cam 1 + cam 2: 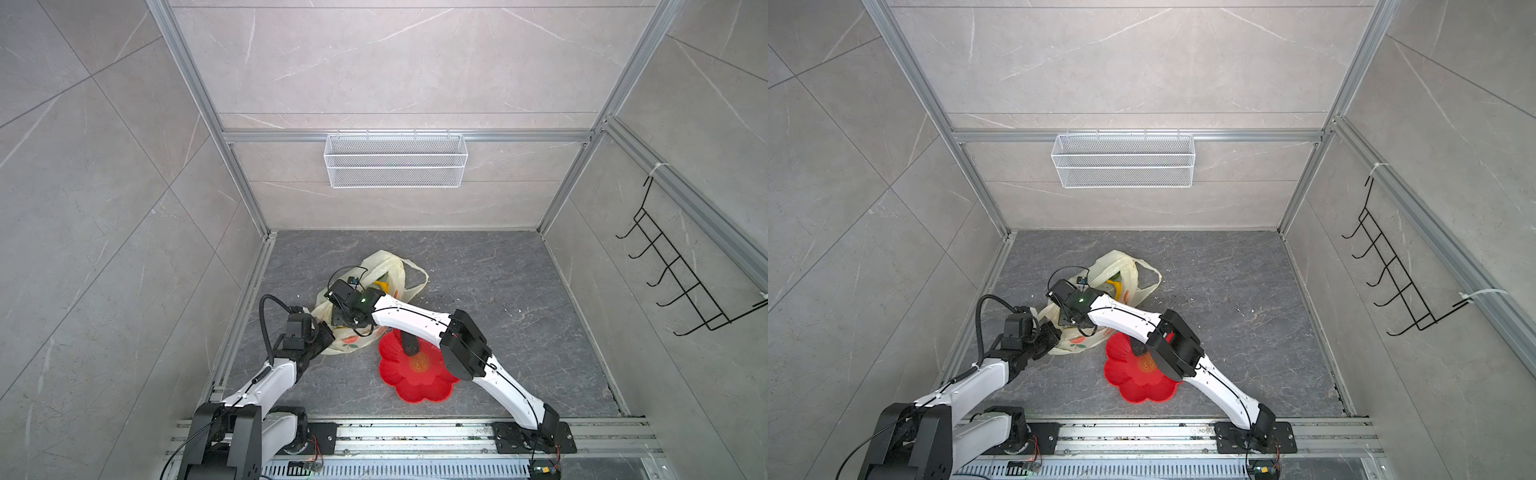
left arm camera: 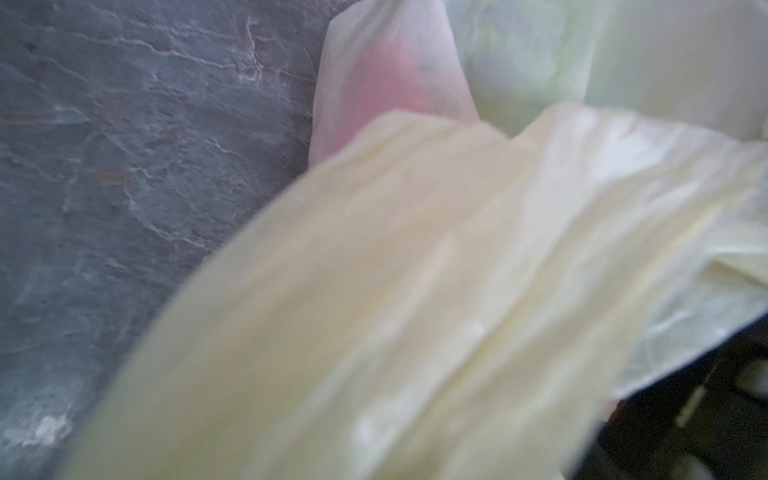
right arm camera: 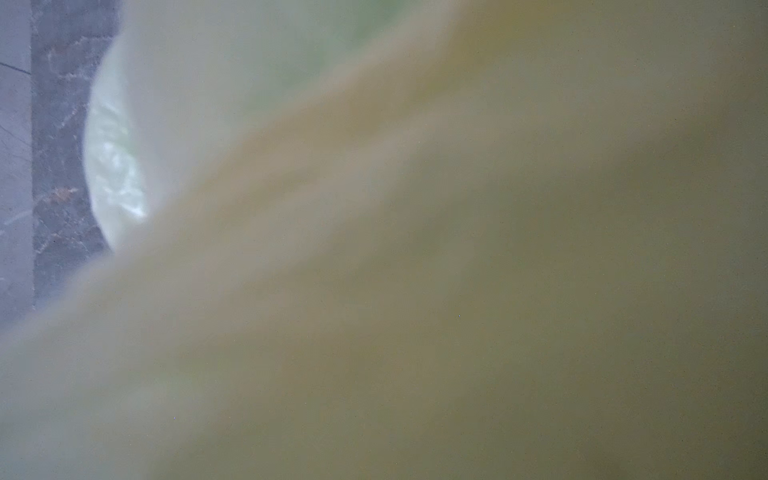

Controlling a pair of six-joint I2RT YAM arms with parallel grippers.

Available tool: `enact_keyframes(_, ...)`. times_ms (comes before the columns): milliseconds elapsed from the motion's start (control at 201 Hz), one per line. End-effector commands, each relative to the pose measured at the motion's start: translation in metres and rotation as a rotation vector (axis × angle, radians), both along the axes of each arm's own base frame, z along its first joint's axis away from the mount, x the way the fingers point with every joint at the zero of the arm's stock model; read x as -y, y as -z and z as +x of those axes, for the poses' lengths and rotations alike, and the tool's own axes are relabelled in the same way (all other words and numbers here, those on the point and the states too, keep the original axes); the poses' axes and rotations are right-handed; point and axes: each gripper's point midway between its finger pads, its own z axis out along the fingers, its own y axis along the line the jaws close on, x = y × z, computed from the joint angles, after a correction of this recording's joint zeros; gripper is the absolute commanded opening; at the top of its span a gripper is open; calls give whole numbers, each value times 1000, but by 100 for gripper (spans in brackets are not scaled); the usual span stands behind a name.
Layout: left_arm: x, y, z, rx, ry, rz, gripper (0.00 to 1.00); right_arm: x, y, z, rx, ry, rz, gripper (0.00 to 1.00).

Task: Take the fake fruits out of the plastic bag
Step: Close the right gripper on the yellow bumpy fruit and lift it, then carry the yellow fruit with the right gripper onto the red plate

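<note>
The pale-yellow plastic bag (image 1: 382,262) (image 1: 1113,259) lies crumpled on the dark floor, left of the middle. My left gripper (image 1: 328,334) (image 1: 1054,338) is shut on the bag's near left edge. Bag film (image 2: 415,291) covers most of the left wrist view. My right gripper (image 1: 338,322) (image 1: 1067,320) reaches into the bag from the right. Its fingers are hidden by film (image 3: 457,249). A yellow banana (image 1: 381,286) (image 1: 1116,286) and a green fruit (image 1: 384,275) show in the bag's mouth. A dark piece (image 1: 410,345) (image 1: 1137,348) lies on the red flower-shaped plate (image 1: 415,386) (image 1: 1142,386).
The red plate sits just right of the bag, partly under my right forearm. A white wire basket (image 1: 395,162) hangs on the back wall, and a black hook rack (image 1: 681,282) on the right wall. Aluminium rails edge the floor.
</note>
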Motion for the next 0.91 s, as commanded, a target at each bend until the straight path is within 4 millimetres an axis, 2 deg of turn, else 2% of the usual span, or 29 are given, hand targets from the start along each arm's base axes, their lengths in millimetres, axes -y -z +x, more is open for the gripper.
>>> enact_keyframes(0,4,-4,0,6,10,-19,0,3,-31,1,44,-23,58,59)
enact_keyframes(110,4,-4,1,5,11,-20,0,9,-65,-1,100,-36,131,58)
enact_keyframes(194,6,-4,2,4,22,-25,0,9,-81,-3,102,-63,220,58)
enact_keyframes(393,11,-13,8,7,78,-9,0,22,-92,-14,101,-92,260,57)
enact_keyframes(558,13,-17,11,9,92,-5,0,41,-101,-23,130,-94,270,57)
enact_keyframes(742,12,-24,14,10,104,15,0,74,-117,-37,246,-101,235,57)
enact_keyframes(901,10,-29,19,26,114,43,0,107,-131,-58,409,-127,135,57)
